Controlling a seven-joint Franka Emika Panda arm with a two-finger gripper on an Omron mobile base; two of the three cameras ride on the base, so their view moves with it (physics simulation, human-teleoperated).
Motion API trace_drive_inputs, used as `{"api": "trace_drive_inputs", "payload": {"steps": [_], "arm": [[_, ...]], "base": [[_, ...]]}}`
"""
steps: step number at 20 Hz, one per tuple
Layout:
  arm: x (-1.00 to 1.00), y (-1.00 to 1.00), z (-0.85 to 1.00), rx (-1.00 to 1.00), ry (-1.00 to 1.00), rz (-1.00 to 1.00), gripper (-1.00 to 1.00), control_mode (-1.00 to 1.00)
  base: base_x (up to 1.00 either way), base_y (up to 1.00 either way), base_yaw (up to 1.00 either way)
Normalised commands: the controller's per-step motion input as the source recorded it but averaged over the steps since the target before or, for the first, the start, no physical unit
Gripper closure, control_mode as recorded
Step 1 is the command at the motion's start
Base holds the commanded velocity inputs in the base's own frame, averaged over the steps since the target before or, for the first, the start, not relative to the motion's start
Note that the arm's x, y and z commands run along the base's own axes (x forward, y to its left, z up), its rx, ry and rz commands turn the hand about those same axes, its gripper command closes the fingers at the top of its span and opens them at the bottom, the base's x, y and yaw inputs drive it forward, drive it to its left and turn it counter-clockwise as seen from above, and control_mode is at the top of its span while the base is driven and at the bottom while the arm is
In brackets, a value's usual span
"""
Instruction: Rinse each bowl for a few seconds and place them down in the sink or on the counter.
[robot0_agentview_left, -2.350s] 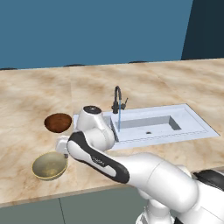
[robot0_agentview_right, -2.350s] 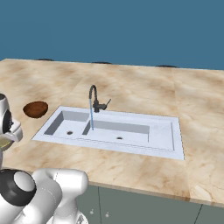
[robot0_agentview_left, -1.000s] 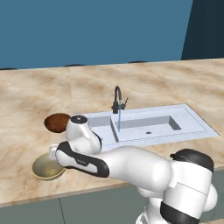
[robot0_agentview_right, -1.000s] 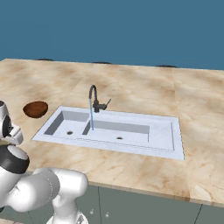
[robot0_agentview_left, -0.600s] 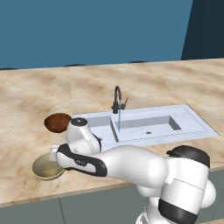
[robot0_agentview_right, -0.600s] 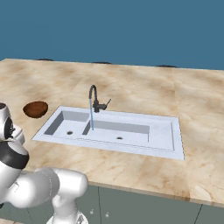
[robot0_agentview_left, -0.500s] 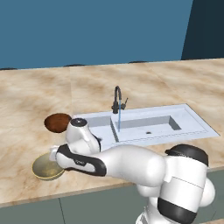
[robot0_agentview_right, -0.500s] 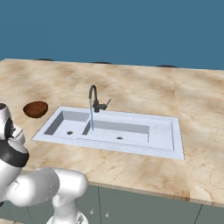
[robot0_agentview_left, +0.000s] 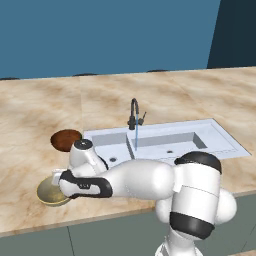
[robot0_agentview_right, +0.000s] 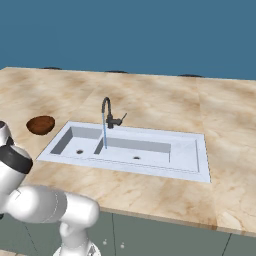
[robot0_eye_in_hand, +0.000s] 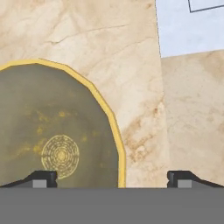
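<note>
Two bowls sit on the counter (robot0_agentview_left: 30, 125): one brown bowl (robot0_agentview_left: 65, 139) and one olive-gold bowl (robot0_agentview_left: 49, 192). There is one sink (robot0_agentview_left: 220, 140) with two basins and one faucet (robot0_agentview_left: 134, 111).

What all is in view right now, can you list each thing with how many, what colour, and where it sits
olive-gold bowl: one, pale olive-gold, on the counter left of the sink, under the gripper
brown bowl: one, dark reddish-brown, on the counter behind the gold one
sink: one, white, two basins, set in the counter
faucet: one, dark, behind the sink, water running
counter: one, beige marble
gripper: one, dark tips, open, straddling the gold bowl's rim
</note>
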Motion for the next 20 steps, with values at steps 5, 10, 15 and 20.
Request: {"api": "trace_drive_inputs", "payload": {"steps": [5, 10, 15, 20], "arm": [[0.21, 0.06, -0.14, 0.00, 0.00, 0.00, -1.00, -1.00], [0.08, 0.02, -0.18, 0.00, -0.01, 0.00, 1.00, -1.00], [0.00, 0.01, -0.16, 0.00, -0.03, 0.00, 1.00, -1.00], [-0.02, 0.00, 0.03, 0.00, -0.05, 0.00, 1.00, -1.00]], "base": [[0.00, 0.00, 0.00], [0.00, 0.00, 0.00], [0.00, 0.00, 0.00], [0.00, 0.00, 0.00]]}}
